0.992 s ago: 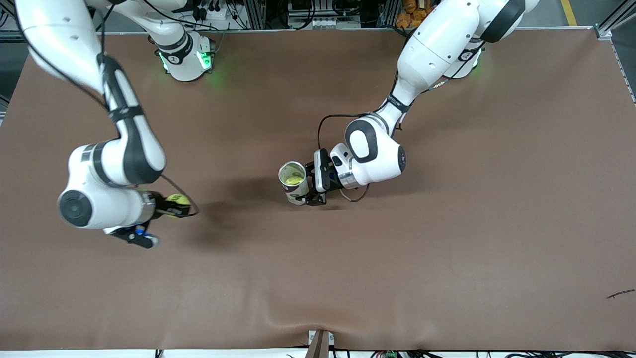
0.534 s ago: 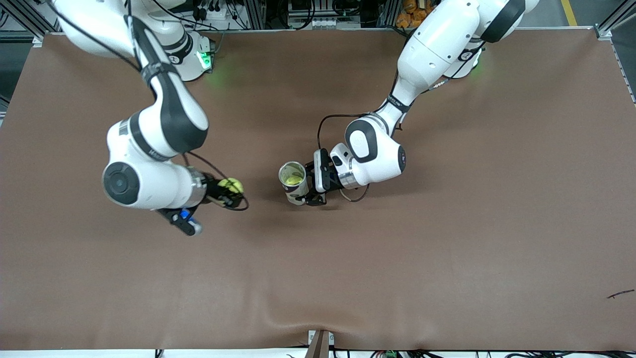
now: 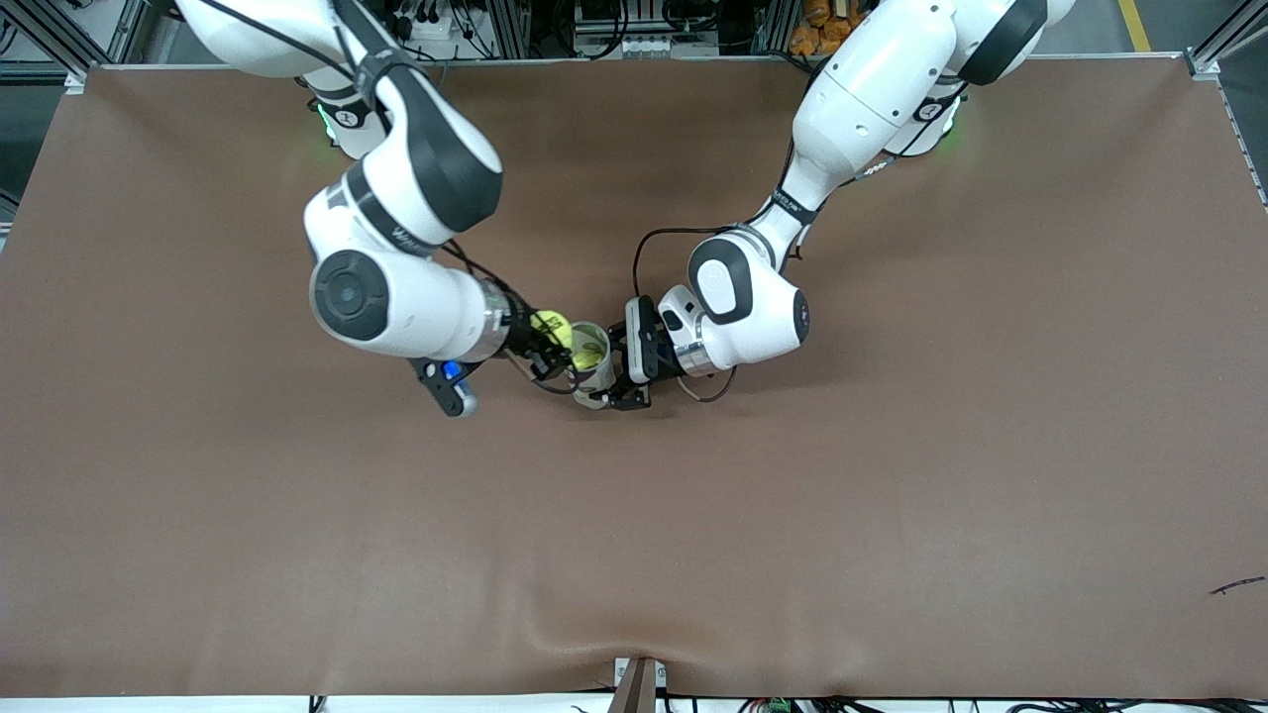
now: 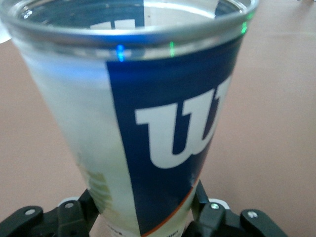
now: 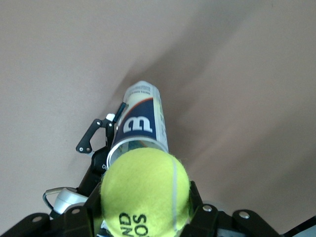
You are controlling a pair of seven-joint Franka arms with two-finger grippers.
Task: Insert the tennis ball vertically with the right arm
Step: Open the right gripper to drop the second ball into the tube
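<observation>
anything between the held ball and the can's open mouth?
Nothing: in the right wrist view the yellow-green tennis ball in the right gripper sits directly at the rim of the clear blue-labelled can.

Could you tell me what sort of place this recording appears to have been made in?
Most likely a robotics lab or test cell. A wide brown-covered table carries two arm bases along one edge, with aluminium framing and cabling around it. The left gripper holds a tennis ball can while the right gripper brings a tennis ball.
</observation>
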